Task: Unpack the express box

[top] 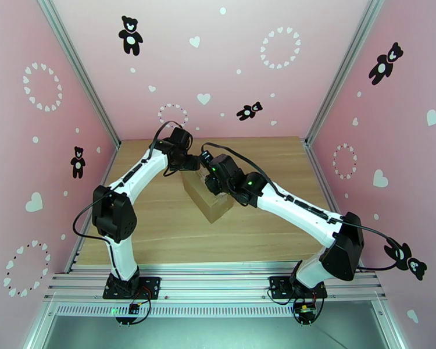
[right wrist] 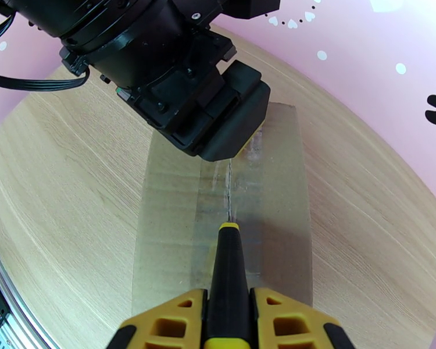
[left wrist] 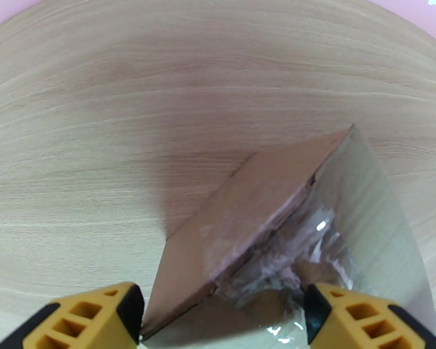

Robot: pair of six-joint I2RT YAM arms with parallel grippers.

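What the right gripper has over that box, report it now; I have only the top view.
Observer: From its wrist camera, the right gripper is shut on a black and yellow knife, which points along the taped seam on top of the box.
Operator: Now give me the left gripper's jaws.
Observer: The left gripper is open, with a finger on either side of the box's end, where the tape is crumpled. I cannot tell whether it touches the box.
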